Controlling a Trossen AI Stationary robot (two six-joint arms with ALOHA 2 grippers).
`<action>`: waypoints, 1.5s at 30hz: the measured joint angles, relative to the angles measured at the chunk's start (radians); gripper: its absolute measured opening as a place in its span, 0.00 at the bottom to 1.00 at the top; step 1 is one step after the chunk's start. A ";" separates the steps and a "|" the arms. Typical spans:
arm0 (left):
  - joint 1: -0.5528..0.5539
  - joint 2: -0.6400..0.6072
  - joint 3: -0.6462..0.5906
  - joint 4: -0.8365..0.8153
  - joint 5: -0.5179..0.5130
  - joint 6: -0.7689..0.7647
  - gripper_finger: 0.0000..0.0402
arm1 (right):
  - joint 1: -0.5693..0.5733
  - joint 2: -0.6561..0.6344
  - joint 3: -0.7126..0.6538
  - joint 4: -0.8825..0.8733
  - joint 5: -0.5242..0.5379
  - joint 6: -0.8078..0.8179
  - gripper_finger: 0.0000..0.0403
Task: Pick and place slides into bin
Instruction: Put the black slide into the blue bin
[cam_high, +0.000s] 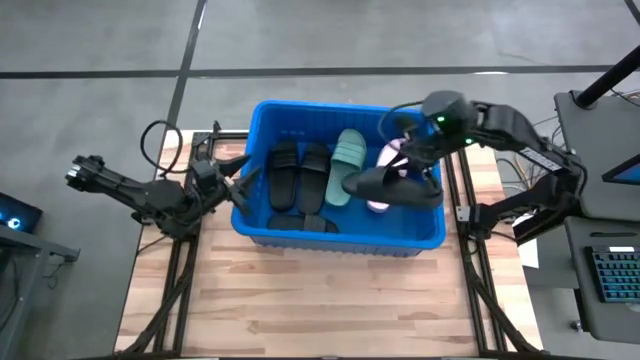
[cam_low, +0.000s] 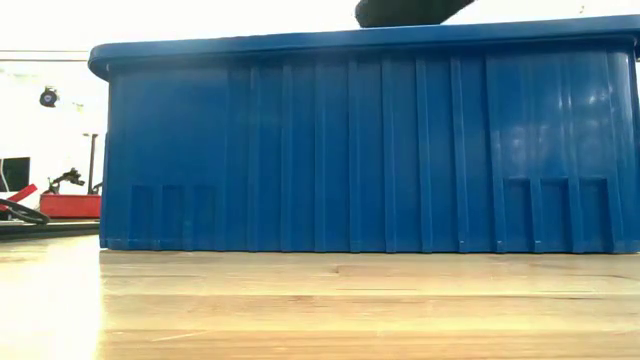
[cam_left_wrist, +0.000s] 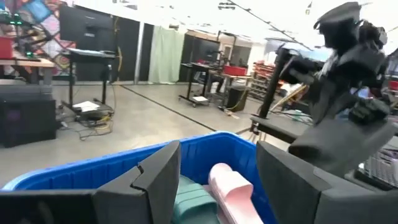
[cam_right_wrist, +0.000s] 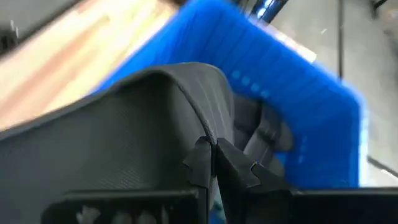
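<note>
We see even overhead light; windows blow out white behind the bin (cam_low: 360, 150), the table (cam_low: 320, 310) gleams, and the right wrist view blurs.

bright blue bin (cam_high: 262, 232); black slides (cam_high: 299, 176), a green slide (cam_high: 346, 159), a pale pink slide (cam_left_wrist: 229, 190); pale wood-grain table (cam_high: 330, 300); dark arms.

No readable text, labels, brands, numbers or signs on anything in view.
</note>
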 joint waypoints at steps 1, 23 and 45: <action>0.000 0.008 0.000 0.003 -0.006 0.000 0.48 | -0.011 0.000 -0.029 0.000 -0.004 -0.026 0.02; 0.031 0.113 0.000 0.035 -0.066 -0.003 0.48 | -0.023 0.002 -0.568 0.183 -0.024 -0.372 0.02; 0.033 0.108 0.000 0.073 -0.075 -0.004 0.48 | 0.075 0.050 -0.793 0.483 -0.093 -0.365 0.02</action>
